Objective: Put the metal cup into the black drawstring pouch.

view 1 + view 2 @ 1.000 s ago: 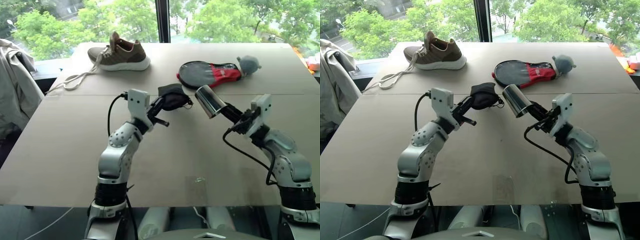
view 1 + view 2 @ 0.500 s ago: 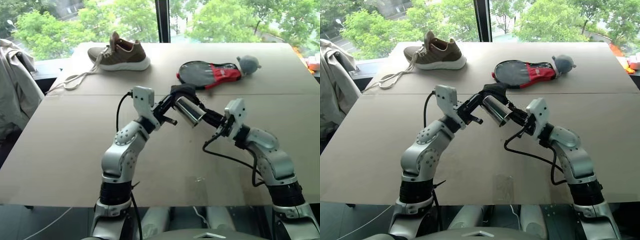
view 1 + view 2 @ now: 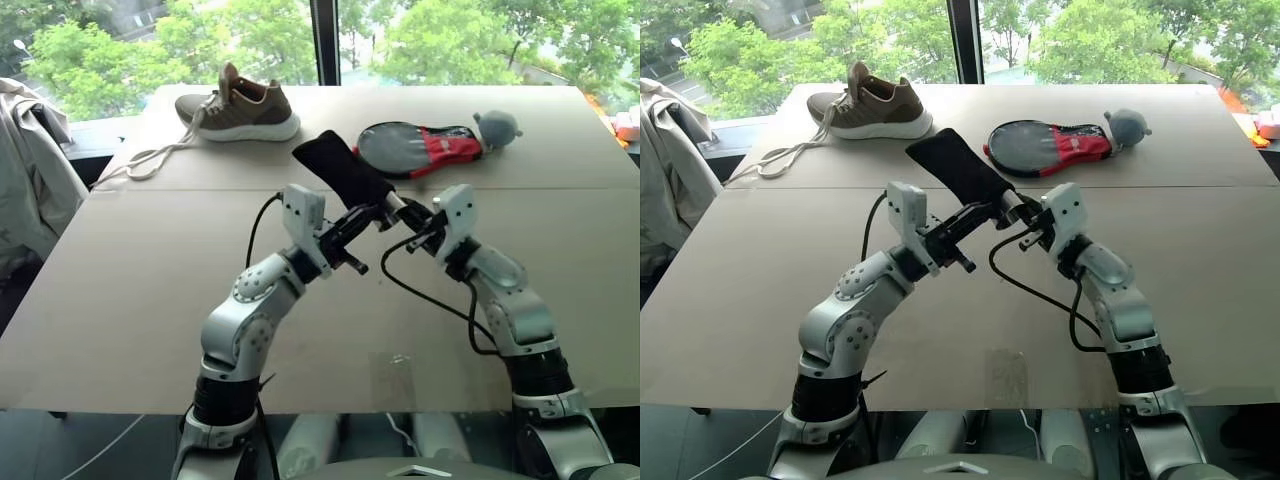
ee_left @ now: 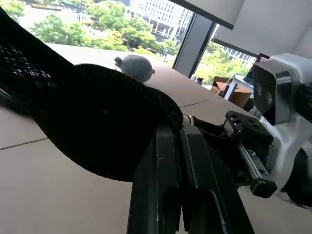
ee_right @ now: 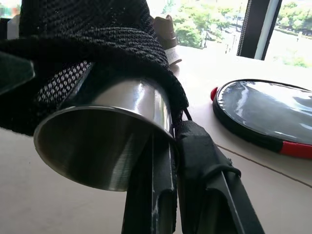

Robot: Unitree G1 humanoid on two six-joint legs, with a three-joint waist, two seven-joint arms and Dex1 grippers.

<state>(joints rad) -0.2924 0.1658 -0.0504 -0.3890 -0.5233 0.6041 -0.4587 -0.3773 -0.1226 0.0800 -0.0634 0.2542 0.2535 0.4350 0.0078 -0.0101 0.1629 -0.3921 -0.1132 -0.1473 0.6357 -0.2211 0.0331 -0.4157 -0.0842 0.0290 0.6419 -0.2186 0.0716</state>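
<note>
Right gripper [image 5: 163, 195]: jaws clamped on the rim wall of the metal cup [image 5: 109, 141], a smooth, mirror-bright, tapered tumbler.
Left gripper [image 4: 178, 165]: jaws pinched shut on the mouth edge of the black drawstring pouch [image 3: 340, 168].
Pouch: matte mesh-weave fabric, stretched over most of the cup, only the flared rim bare; held above the middle of the worktop [image 3: 130, 290].
Far edge: knitted brown shoe [image 3: 240, 105], glossy round black-and-red paddle case [image 3: 418, 146].
</note>
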